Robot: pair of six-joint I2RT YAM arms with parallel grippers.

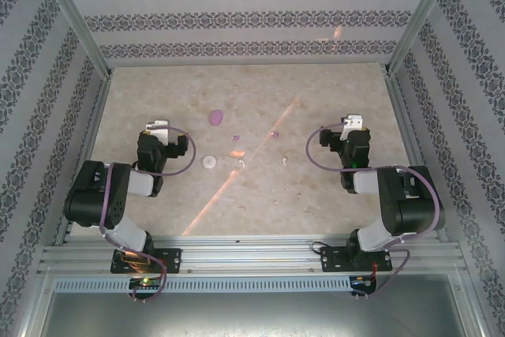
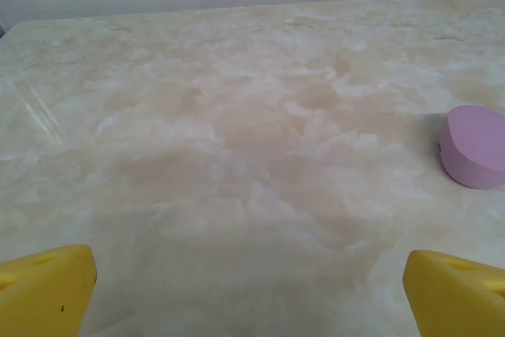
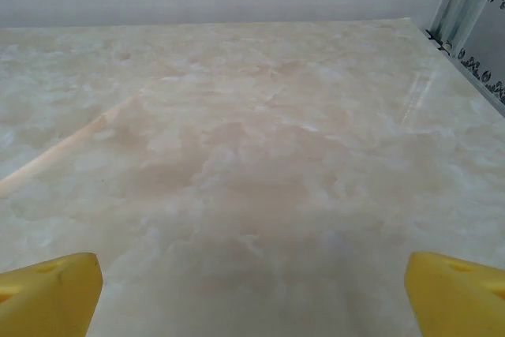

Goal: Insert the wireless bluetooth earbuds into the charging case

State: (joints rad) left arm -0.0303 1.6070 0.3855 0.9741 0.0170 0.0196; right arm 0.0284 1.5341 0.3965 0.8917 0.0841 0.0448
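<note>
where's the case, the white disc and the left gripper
case (image 2: 476, 146), left wrist view, middle of its shell
white disc (image 1: 209, 162), top view, its centre
left gripper (image 2: 252, 290), left wrist view, midway between fingertips

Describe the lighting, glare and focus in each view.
Top external: even, soft light, with an orange streak slanting across the marble table. Left wrist: charging case fairly sharp, yellow left fingertips blurred. Right wrist: pale streak at left, yellow right fingertips soft.
</note>
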